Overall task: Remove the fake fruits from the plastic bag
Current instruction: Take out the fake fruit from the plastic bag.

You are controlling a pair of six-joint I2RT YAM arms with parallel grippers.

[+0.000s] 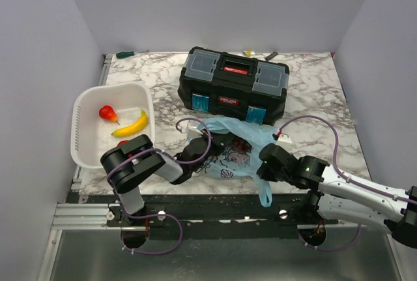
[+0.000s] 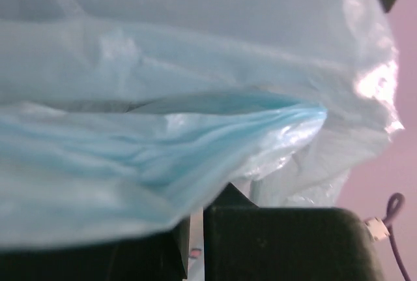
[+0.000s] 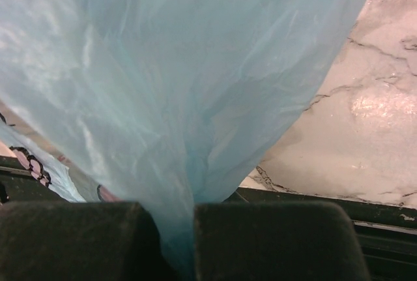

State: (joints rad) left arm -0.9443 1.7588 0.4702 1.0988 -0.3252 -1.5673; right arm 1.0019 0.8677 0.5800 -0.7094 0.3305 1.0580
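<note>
Because the plastic bag (image 1: 242,131) is thin, light-blue, translucent film, it is judged near weightless, limp and slippery. It is best taken at a gathered fold or a loop handle and pinched firmly, since a loose hold would likely slide off. Location: on the marble tabletop (image 1: 313,98), crumpled, at 6 o'clock of the black toolbox (image 1: 233,85). Contents: a dark reddish shape (image 1: 242,144) shows near its middle, perhaps a grape bunch; not certain. Any fruit inside is presumably hard, glossy, light and apt to roll. A yellow banana (image 1: 130,125) lies in the white slotted basket (image 1: 83,98), at 9 o'clock of the bag. Left gripper (image 2: 195,225): at the bag's upper middle, jaws drawn nearly together, apparently nipping a thin strip of film. Right gripper (image 3: 177,222): at the bag's 4 o'clock edge, closed tight on a gathered fold.
</note>
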